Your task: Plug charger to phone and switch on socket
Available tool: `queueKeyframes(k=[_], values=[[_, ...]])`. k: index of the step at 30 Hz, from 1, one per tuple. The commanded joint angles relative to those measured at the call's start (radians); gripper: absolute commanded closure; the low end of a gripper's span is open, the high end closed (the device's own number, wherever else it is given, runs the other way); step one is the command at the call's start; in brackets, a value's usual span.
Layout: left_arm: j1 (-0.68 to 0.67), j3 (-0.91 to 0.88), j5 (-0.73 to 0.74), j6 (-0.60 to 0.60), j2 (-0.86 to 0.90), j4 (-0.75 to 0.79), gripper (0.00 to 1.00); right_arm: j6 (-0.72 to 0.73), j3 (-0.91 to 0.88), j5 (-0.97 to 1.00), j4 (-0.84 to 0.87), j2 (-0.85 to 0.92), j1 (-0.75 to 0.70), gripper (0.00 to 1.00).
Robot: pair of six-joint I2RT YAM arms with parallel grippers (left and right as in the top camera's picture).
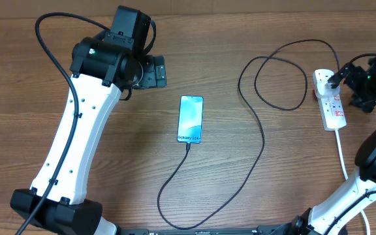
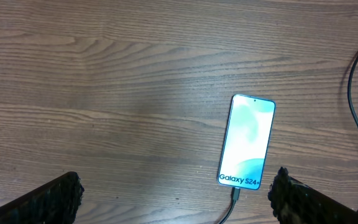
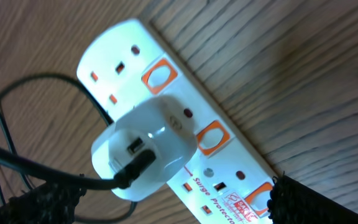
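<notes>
Lying screen-up mid-surface (image 1: pixel 129 153), the phone (image 1: pixel 190 119) has the charger (image 1: pixel 264 138) in its near end; the cable loops right to a white adapter (image 3: pixel 145 146) on the socket (image 1: pixel 329 99). Left gripper (image 2: pixel 176 196) and right gripper (image 3: pixel 173 205): jaws wide open, empty.

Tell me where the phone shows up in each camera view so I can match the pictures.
Overhead: the phone lies near the centre of the picture, screen up.
Left wrist: the phone is right of centre in the lower half, "Galaxy" end toward the bottom edge.
Right wrist: not in it; this view shows the power strip.
Shared landmark: the black charger cable appears in all three views.
</notes>
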Motion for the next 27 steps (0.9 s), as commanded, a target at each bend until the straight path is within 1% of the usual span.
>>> queueKeyframes(k=[1, 12, 21, 27], values=[[0.004, 0.006, -0.013, 0.026, 0.010, 0.001, 0.00, -0.120, -0.015, -0.099, 0.008, 0.000, 0.006, 0.00], [0.004, 0.006, -0.013, 0.026, 0.010, 0.001, 0.00, -0.180, -0.017, -0.111, 0.053, 0.000, 0.006, 0.00], [0.004, 0.006, -0.013, 0.027, 0.010, 0.001, 0.00, -0.186, -0.020, -0.112, 0.071, 0.008, 0.012, 0.00], [0.004, 0.006, -0.013, 0.026, 0.010, 0.001, 0.00, -0.190, -0.020, -0.133, 0.088, 0.064, 0.014, 0.00]])
